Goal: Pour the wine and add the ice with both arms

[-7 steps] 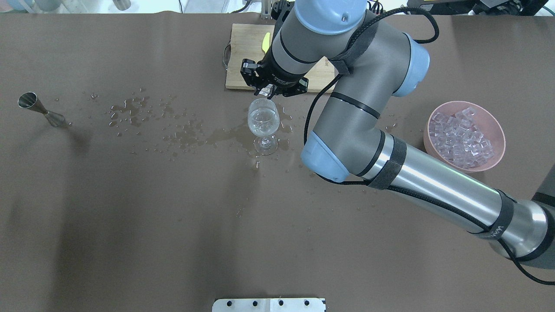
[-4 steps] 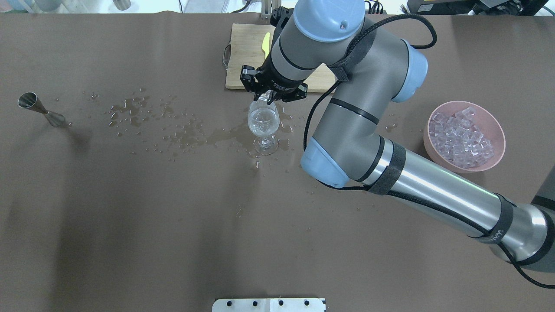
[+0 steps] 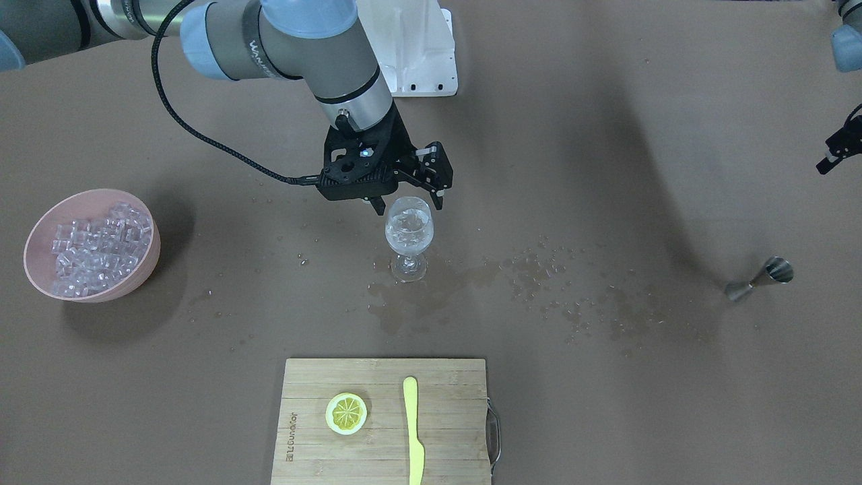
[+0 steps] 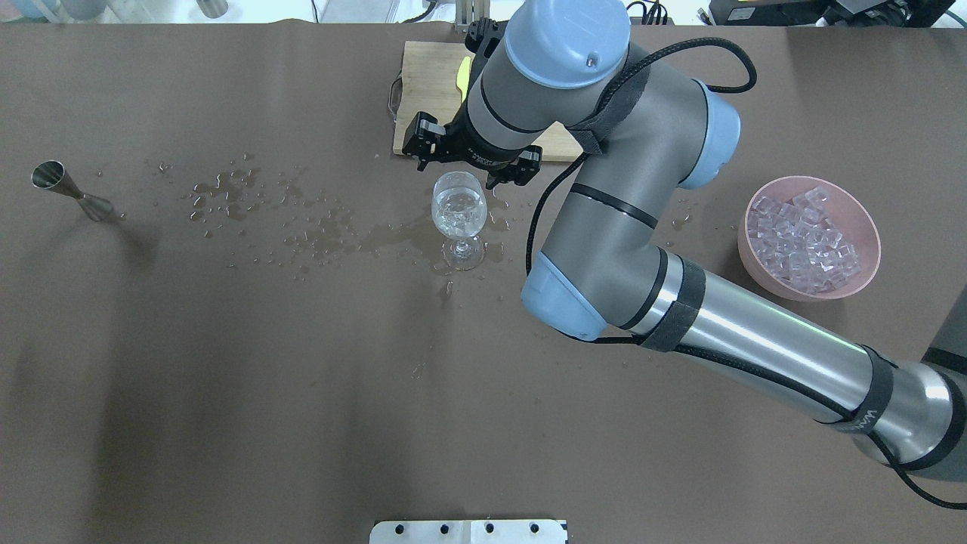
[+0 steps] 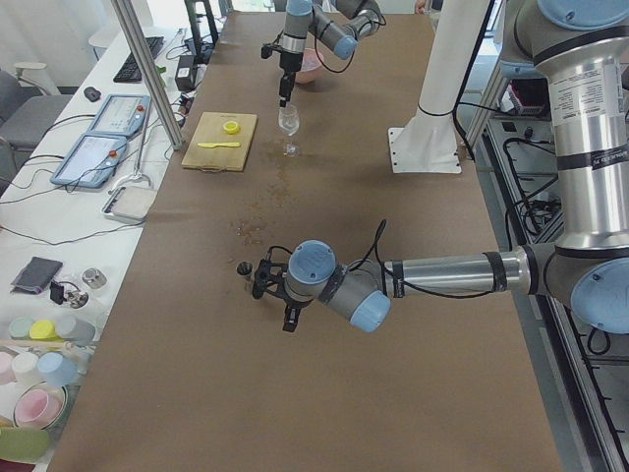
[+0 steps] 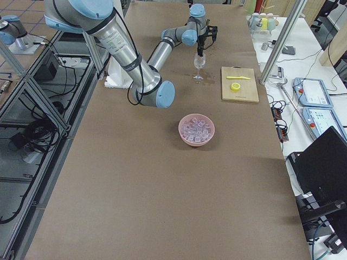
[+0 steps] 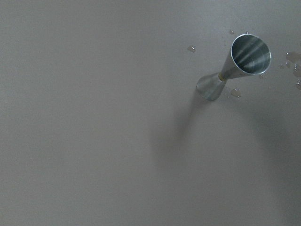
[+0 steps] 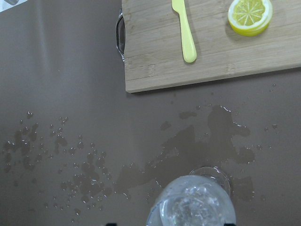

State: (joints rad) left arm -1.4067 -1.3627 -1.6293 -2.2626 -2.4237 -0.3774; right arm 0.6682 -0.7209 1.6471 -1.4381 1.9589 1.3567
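Observation:
My right gripper (image 4: pixel 470 160) hangs open and empty just above the wine glass (image 4: pixel 458 205); it also shows in the front view (image 3: pixel 408 201). The glass (image 3: pixel 409 225) stands upright on the table and holds clear wine with ice in it (image 8: pixel 195 207). The ice (image 4: pixel 802 234) is piled in a pink bowl (image 4: pixel 850 200) at the right. My left gripper (image 5: pixel 276 296) hovers above the steel jigger (image 7: pixel 237 63); it is open. Only its edge shows in the front view (image 3: pixel 837 149).
Spilled drops and a puddle (image 4: pixel 302 227) run from the jigger (image 4: pixel 72 195) to the glass foot. A wooden cutting board (image 3: pixel 444 404) with a lemon slice (image 3: pixel 346 413) and a yellow knife (image 3: pixel 412 424) lies beyond the glass. The white pedestal base (image 4: pixel 468 531) is at the near edge.
The right gripper held an ice cube over the glass; its fingers have spread open and the cube is gone from between them. The wrist shifted slightly toward me.

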